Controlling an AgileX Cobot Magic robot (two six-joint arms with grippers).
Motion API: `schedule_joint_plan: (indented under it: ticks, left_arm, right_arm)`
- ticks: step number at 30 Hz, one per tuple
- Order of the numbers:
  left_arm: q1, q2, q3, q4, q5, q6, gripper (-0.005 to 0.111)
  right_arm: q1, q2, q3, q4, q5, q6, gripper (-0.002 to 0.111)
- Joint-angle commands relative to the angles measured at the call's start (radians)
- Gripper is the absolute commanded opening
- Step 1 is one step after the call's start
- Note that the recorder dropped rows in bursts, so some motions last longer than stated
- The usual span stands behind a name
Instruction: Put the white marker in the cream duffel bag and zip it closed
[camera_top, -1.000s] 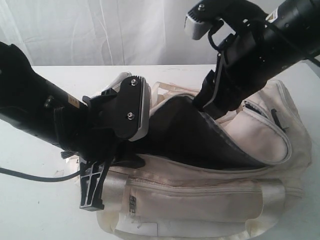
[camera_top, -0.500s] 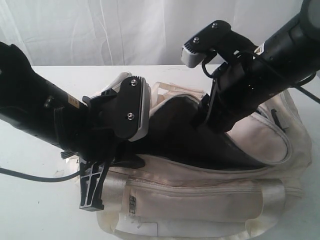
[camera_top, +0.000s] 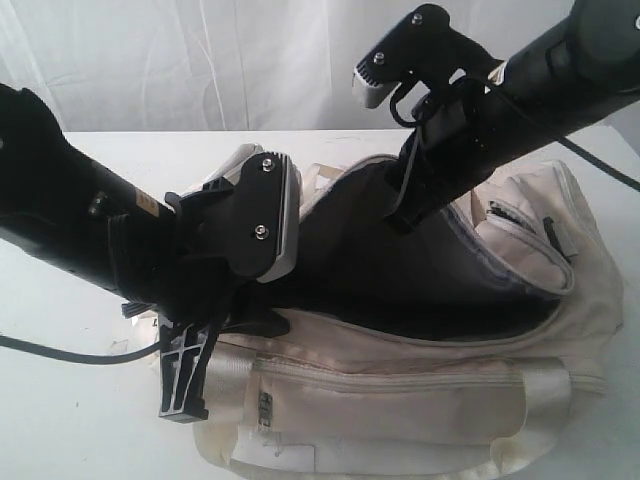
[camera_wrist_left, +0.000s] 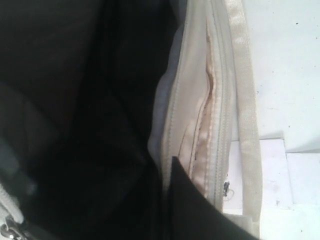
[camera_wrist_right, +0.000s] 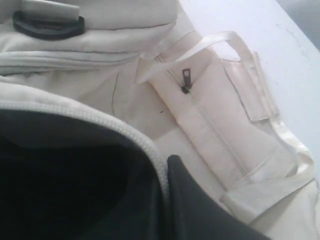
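Exterior, left gripper: I see the left gripper (camera_top: 215, 345) low at the end of the cream duffel bag (camera_top: 400, 400) nearest the near-left corner of the counter (camera_top: 60, 430). One black finger (camera_top: 185, 375) hangs outside the fabric and the rest is hidden, so I cannot tell its spread.
Exterior, right gripper: the right gripper (camera_top: 405, 205) comes down from the far-right side to the raised flap at the bag's open mouth. Its tips sit against the dark lining (camera_top: 350, 270), and I cannot make out the gap.
Exterior, bag: it lies lengthwise along the counter's near edge, reaching toward the near-right corner, with its mouth wide open.
Exterior, surface and room: a white counter, a white curtain (camera_top: 200, 60) behind its far edge, and a black cable (camera_top: 60, 353) trailing under the left arm.
Left wrist, contact: one dark fingertip (camera_wrist_left: 200, 215) lies over the cream zipped rim (camera_wrist_left: 220, 125), with dark interior on one side and bare counter on the other.
Right wrist, contact: one dark fingertip (camera_wrist_right: 200, 210) sits just beside the grey zip edge (camera_wrist_right: 125, 132). A side pocket's zip pull (camera_wrist_right: 186, 80) and a black clip (camera_wrist_right: 47, 25) show beyond.
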Motion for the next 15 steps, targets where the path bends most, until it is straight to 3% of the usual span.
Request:
schedule_joint_plan:
  ticks: [1,5,15]
  left_arm:
    - [-0.005,-0.003,0.006,-0.015,0.036,-0.010,0.000]
    - [-0.005,-0.003,0.006,-0.015,0.042,-0.010,0.000]
    - [-0.005,-0.003,0.006,-0.015,0.048,-0.012,0.000]
  right_arm:
    - [-0.002,0.036,-0.066,-0.089,-0.024,0.007,0.000]
    - [-0.006,0.061,-0.128,-0.188,-0.024,0.047,0.000]
    - [-0.103,0.123,-0.251,-0.208,-0.074,0.059,0.000]
